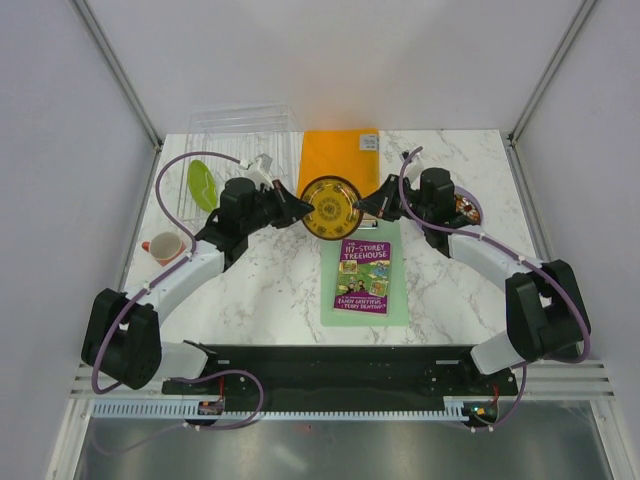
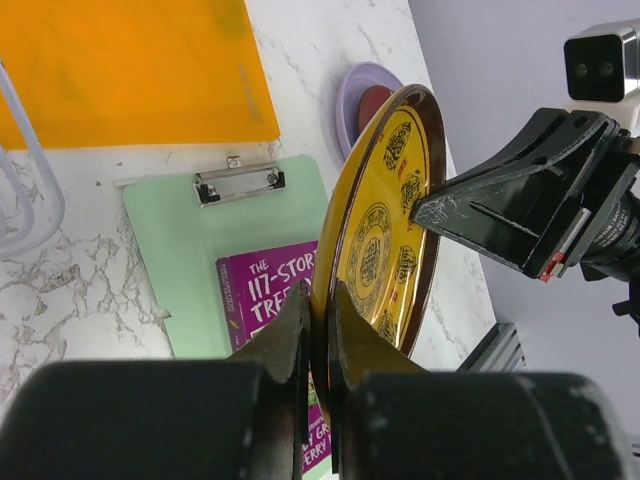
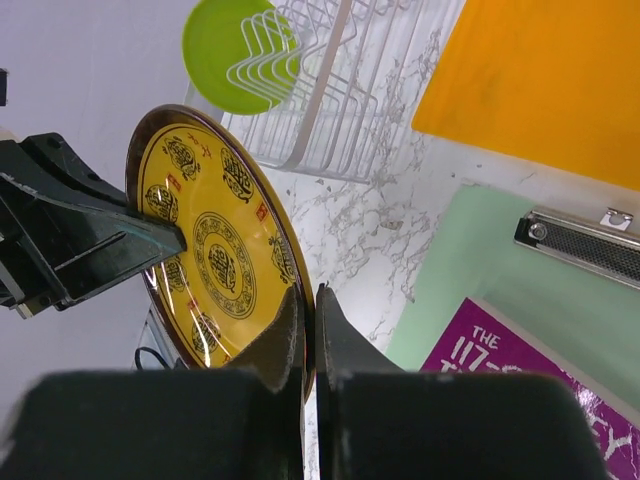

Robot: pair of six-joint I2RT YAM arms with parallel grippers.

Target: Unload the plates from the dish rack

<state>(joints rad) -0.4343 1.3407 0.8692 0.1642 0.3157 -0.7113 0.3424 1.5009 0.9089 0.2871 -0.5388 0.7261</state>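
Both arms meet at the middle of the table, and the yellow plate [image 1: 331,207] hangs in the air between them. The left gripper [image 1: 303,208] pinches its rim at 9 o'clock and the right gripper [image 1: 366,208] pinches the rim at 3 o'clock. In each wrist view the fingers are closed down to the thickness of the rim, so both hold the plate at once.

The plate is held roughly flat, not on edge. That leaves bare rim on opposite sides for the 2 grippers and keeps their fingers well apart.

The double hold reads as a handover. The rack [image 1: 245,120] stands at 10 o'clock from the plate, on the left arm's side. The lilac plate [image 2: 350,95], with the red plate [image 2: 373,108] lying in it, sits at 3 o'clock beside the right arm. It seems each arm covers its own half of the table, and the yellow plate looks bound for that pile.

The lime plate [image 1: 202,186] stands upright among the tines at the rack's near-left end, the 1 plate left to unload. By that count the task is about half done: 2 plates out, 1 in transit, 1 in the rack.

The next move calls for the left fingers to open only once the right grip is firm. A thin rim held flat could pivot or slip.
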